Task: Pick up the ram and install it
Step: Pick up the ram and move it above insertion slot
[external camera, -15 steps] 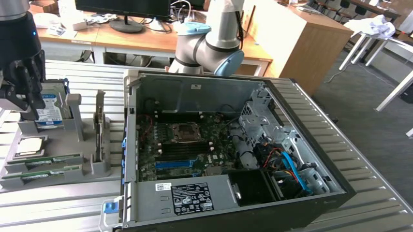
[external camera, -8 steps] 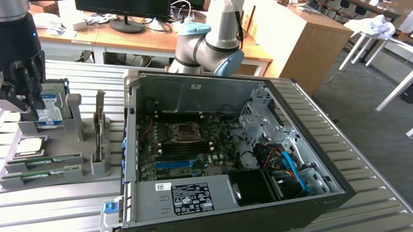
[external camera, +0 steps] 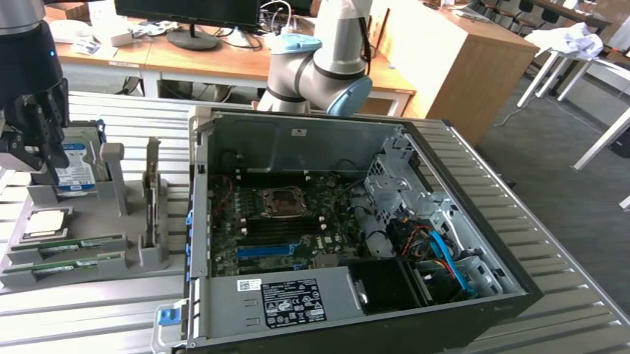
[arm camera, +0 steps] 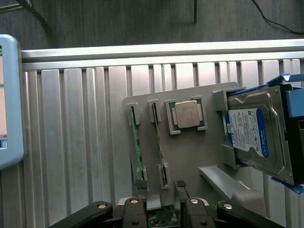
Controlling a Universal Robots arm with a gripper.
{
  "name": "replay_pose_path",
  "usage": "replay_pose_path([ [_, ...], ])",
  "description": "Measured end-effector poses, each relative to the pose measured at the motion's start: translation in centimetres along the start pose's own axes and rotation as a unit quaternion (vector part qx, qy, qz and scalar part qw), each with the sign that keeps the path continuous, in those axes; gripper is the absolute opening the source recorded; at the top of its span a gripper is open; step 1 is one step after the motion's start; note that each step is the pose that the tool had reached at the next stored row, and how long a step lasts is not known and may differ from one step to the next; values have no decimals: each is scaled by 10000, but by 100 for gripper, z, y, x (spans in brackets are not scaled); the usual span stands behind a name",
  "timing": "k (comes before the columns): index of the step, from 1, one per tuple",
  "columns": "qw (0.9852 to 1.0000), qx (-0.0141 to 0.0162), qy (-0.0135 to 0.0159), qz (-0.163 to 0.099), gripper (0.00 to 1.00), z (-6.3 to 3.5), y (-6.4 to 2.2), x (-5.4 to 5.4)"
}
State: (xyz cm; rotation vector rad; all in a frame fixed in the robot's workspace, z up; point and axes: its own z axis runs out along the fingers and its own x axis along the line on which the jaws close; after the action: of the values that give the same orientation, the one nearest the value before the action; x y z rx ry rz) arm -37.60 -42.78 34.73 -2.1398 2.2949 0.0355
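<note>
Two green ram sticks stand on edge in slots of a grey parts holder [external camera: 138,254], one [external camera: 71,246] behind the other [external camera: 61,267]. In the wrist view they are one green stick [arm camera: 137,147] and a thinner one [arm camera: 160,142] beside it. My black gripper [external camera: 35,158] hangs above the holder at the exterior view's left, near the hard drive [external camera: 75,168]. Its fingers stand open with nothing between them, and my gripper [arm camera: 161,202] lines up with the end of the ram slots. The open computer case [external camera: 295,140] shows its motherboard [external camera: 285,228].
On the holder [arm camera: 190,156] also sit a square silver processor [arm camera: 188,115] and a blue-labelled hard drive [arm camera: 251,135]. The arm's base [external camera: 315,74] stands behind the case. The ribbed metal table [external camera: 88,317] runs under everything; desks and a monitor lie beyond.
</note>
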Motion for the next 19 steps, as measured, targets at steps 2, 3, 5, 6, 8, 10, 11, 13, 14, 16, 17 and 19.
replay_pose_path([
  [2, 10000, 0, 0, 0, 36, 19, 4, 2],
  [3, 10000, 0, 0, 0, 36, 21, 5, 3],
  [5, 10000, 0, 0, 0, 36, 24, 5, 3],
  [6, 10000, 0, 0, 0, 36, 25, 6, 4],
  [8, 10000, 0, 0, 0, 36, 34, 9, 5],
  [10, 10000, 0, 0, 0, 36, 37, 11, 5],
  [11, 10000, 0, 0, 0, 36, 39, 12, 5],
  [13, 10000, 0, 0, 0, 36, 42, 14, 6],
  [14, 10000, 0, 0, 0, 36, 43, 15, 6],
  [16, 10000, 0, 0, 0, 36, 45, 17, 6],
  [17, 10000, 0, 0, -1, 36, 47, 18, 7],
  [19, 10000, 0, 0, 0, 36, 50, 20, 7],
])
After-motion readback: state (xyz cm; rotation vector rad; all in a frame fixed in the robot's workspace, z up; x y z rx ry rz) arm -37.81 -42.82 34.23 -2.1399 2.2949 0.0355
